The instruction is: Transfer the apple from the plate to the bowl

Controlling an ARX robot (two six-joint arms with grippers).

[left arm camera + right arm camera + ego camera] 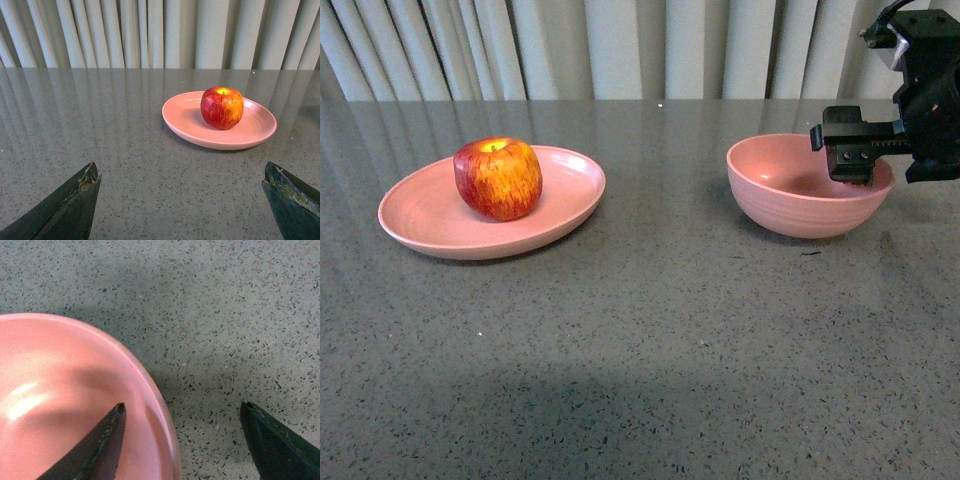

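We found the apple (498,178) upright on the plate (420,218), well apart from the bowl (800,215). The left gripper (180,210) faced it, spread and empty. The right gripper (848,168) hung open astride the bowl's rim. We judged the apple firm, smooth and rather heavy, best gripped around its widest girth.

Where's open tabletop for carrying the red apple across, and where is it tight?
Bare grey speckled tabletop lies between the shallow pink plate and the deep pink bowl, and across the near strip before both. Tight: the bowl's right rim, straddled by the open right gripper.
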